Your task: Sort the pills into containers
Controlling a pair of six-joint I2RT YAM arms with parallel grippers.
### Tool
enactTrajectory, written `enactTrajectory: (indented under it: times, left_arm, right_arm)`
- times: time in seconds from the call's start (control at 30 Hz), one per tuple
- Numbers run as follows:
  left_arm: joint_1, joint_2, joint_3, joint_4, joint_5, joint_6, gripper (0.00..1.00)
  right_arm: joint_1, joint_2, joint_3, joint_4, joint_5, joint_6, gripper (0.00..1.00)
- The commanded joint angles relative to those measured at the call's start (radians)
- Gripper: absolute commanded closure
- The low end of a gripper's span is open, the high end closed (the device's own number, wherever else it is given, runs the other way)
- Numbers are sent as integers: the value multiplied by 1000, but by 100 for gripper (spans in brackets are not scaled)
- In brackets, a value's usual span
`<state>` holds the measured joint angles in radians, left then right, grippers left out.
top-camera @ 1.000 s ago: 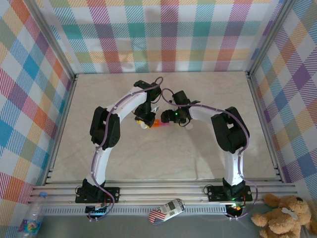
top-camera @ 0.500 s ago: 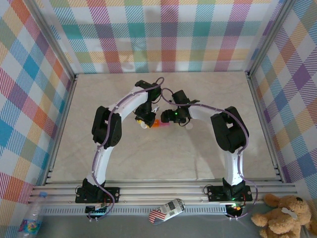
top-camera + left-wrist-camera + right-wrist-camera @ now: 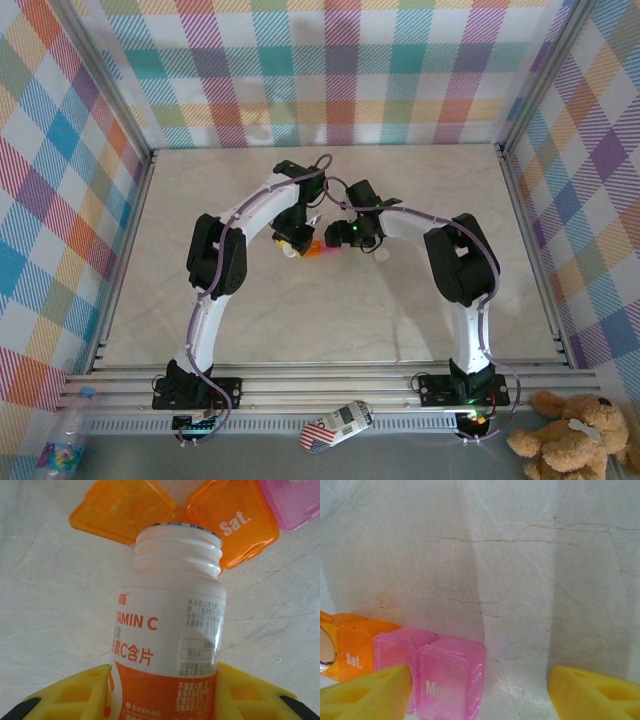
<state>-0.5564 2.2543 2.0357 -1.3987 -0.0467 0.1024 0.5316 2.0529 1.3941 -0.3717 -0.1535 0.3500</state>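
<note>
pouring gently from the uncapped bottle (image 3: 172, 615) clamped in the left gripper (image 3: 162, 695) into the orange box (image 3: 235, 522) at upper left, with the right gripper (image 3: 480, 695) spread empty beside the pink boxes (image 3: 445, 675) at lower left.

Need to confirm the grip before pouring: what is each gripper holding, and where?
Left gripper clamps the vitamin bottle around its lower body. Right gripper is open, holding nothing.

Teddy bear (image 3: 570, 432), water bottle (image 3: 64, 446).
</note>
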Motion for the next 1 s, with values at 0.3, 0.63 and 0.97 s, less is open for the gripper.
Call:
enactTrajectory:
  times: [0.3,0.63,0.97]
  left_arm:
    - [-13,10,39,-65,-29,22,100]
    - [-13,13,40,-60,-28,25,100]
    - [-13,2,40,-64,-43,25,100]
  right_arm:
    - [38,110,5,5,-20,-39,35]
    - [45,113,5,4,-14,-37,35]
    - [47,114,3,2,-14,-40,35]
